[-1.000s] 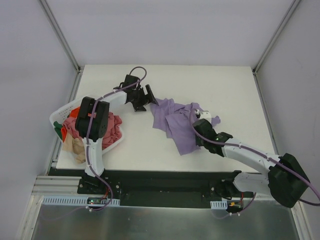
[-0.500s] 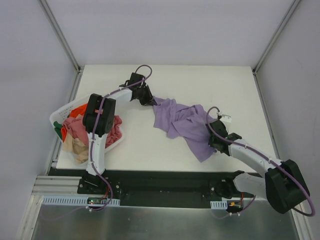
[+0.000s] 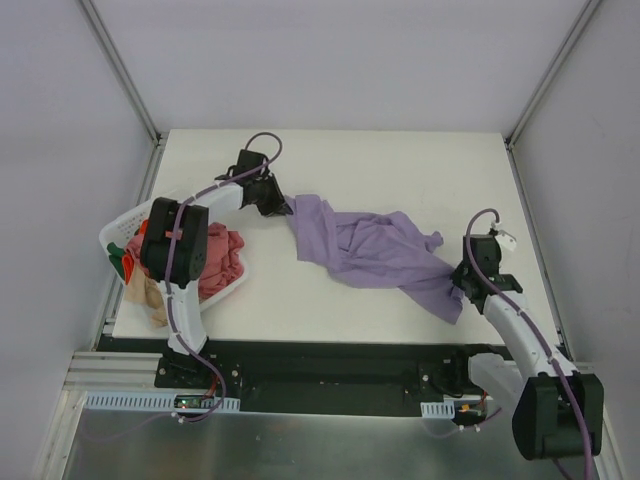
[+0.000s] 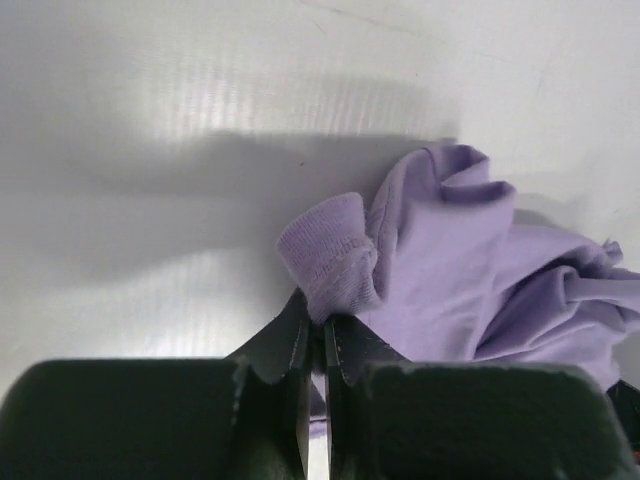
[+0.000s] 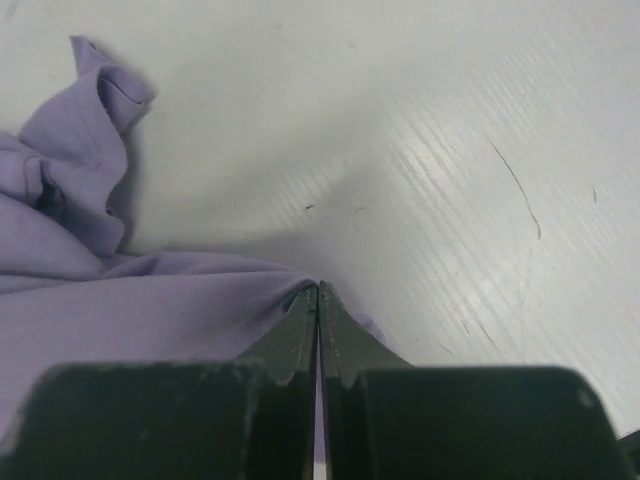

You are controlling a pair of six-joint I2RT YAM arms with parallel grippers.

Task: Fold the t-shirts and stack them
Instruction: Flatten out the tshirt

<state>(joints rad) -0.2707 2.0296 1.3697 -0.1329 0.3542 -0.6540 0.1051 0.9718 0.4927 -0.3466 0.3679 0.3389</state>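
Drawn further apart, the left tool [image 4: 318, 330] and right tool [image 5: 317, 300] stretch the lavender t-shirt [image 3: 370, 250] between them, each pinching an edge that tension could free.

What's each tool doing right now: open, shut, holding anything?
Left tool: shut on the lavender t-shirt, ribbed edge.
Right tool: shut on the same shirt's opposite end.

Left arm [image 3: 215, 190] and right arm [image 3: 520, 325] stretch apart, each one's fingers [image 4: 290, 360] pinched closed
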